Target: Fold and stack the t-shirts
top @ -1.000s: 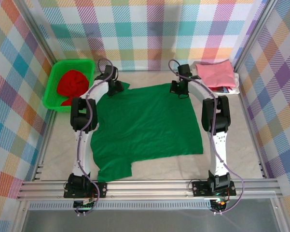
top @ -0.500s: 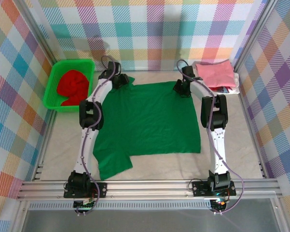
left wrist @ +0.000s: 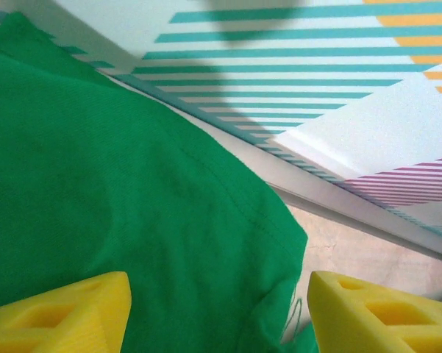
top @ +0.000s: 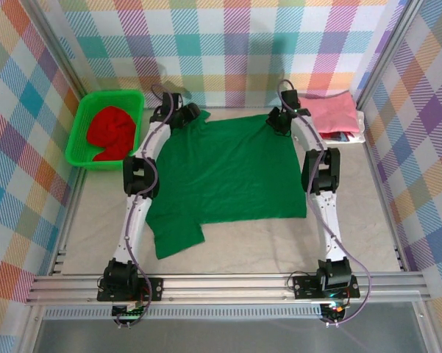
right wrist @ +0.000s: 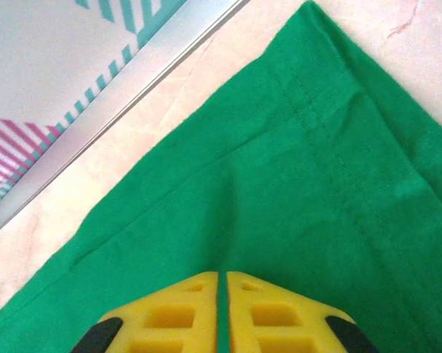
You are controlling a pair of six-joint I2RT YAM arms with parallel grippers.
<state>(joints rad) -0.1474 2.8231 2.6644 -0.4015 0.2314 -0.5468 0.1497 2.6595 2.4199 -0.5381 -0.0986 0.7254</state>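
Note:
The dark green t-shirt [top: 228,173] lies spread flat over the middle of the table, one sleeve [top: 175,237] trailing at the front left. My left gripper [top: 190,114] hovers over its far left corner with its yellow fingers wide apart; green cloth [left wrist: 118,169] lies under the open left gripper [left wrist: 219,309]. At the far right corner, my right gripper [top: 277,121] has its pads almost together, the green cloth [right wrist: 316,184] lying flat under the right gripper [right wrist: 222,276]. A red t-shirt [top: 109,129] is bunched in the basket. A folded pink t-shirt [top: 331,112] lies at the back right.
The bright green plastic basket [top: 110,93] stands at the back left, beside the left arm. The pink shirt tops a small pile with other cloth [top: 349,135] under it. The checked back wall and its metal rail [right wrist: 132,88] run close behind both grippers.
Both arms have stretched toward the back wall, dragging the green shirt's far edge with them and flattening it. The left gripper has opened wider over its corner.

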